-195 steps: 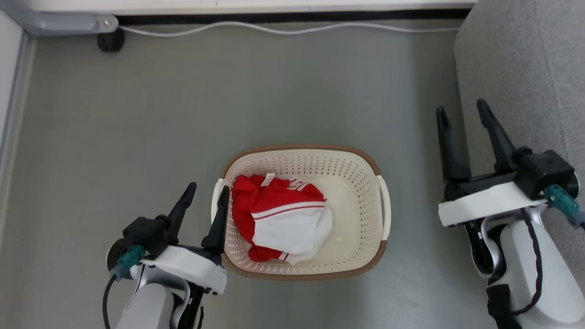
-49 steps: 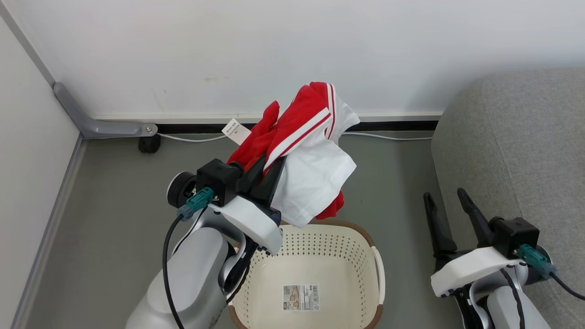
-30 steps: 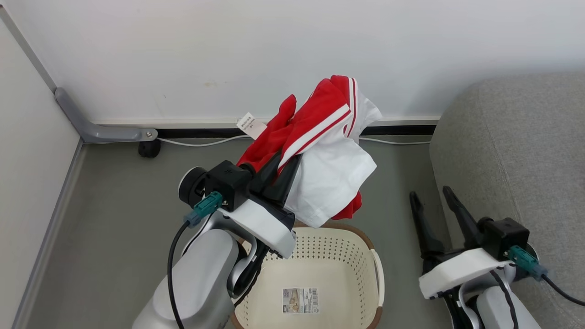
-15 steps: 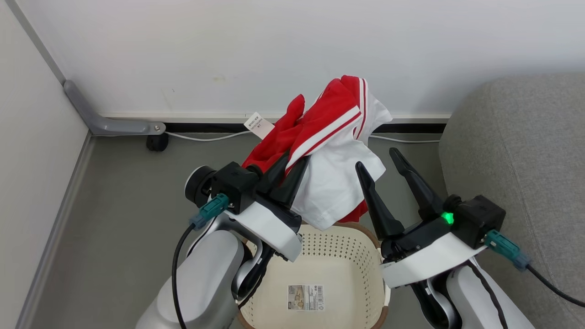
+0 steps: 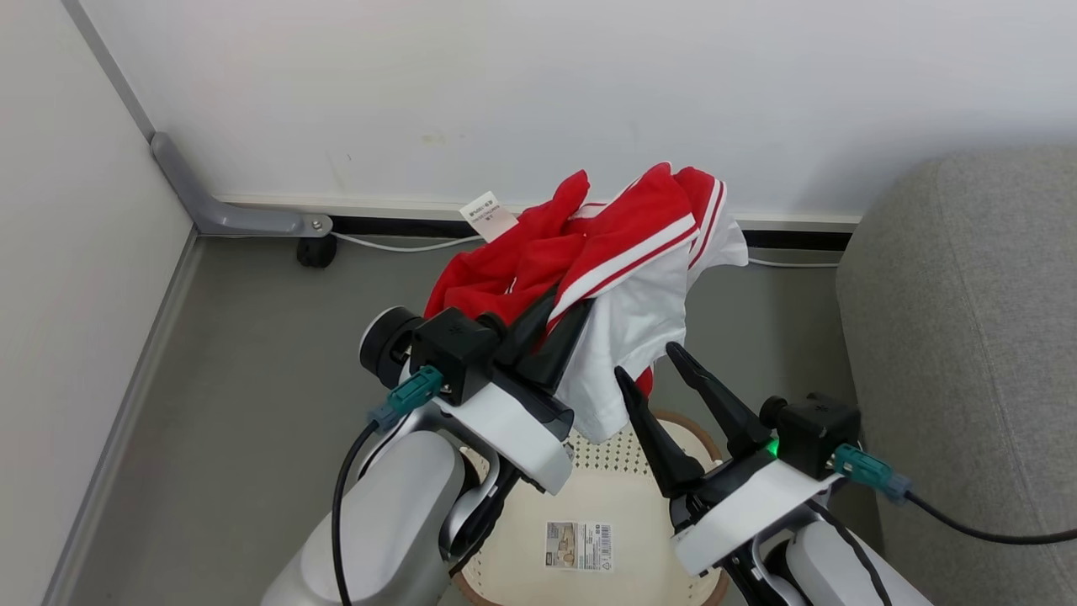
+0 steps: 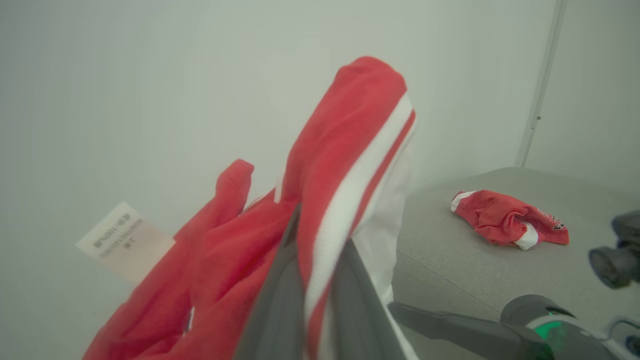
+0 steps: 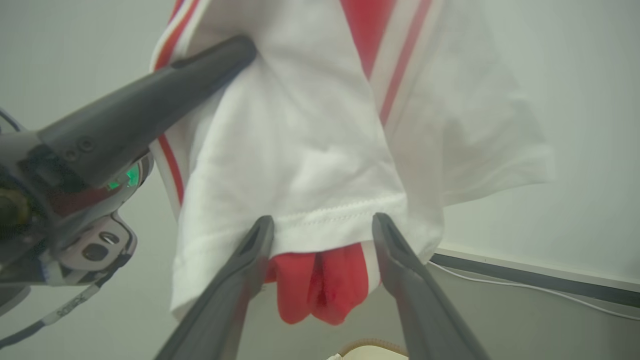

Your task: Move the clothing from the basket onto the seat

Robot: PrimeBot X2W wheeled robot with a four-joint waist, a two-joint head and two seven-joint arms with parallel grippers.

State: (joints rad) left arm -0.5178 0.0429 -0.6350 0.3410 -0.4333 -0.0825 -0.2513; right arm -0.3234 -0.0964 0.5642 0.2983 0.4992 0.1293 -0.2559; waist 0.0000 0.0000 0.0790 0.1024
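Clothing (image 5: 623,252) in L claw (image 5: 565,303)

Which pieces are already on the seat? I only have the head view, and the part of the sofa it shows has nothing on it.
Observer: One. In the left wrist view a crumpled red garment with white trim lies on the seat, well apart from the lifted clothing.
Operator: Has the right gripper taken hold of the hanging part?
Observer: No. In the right wrist view the right gripper is open, its fingers wide apart with their tips at the white hem and nothing pinched between them. Whether they touch the cloth I cannot tell.
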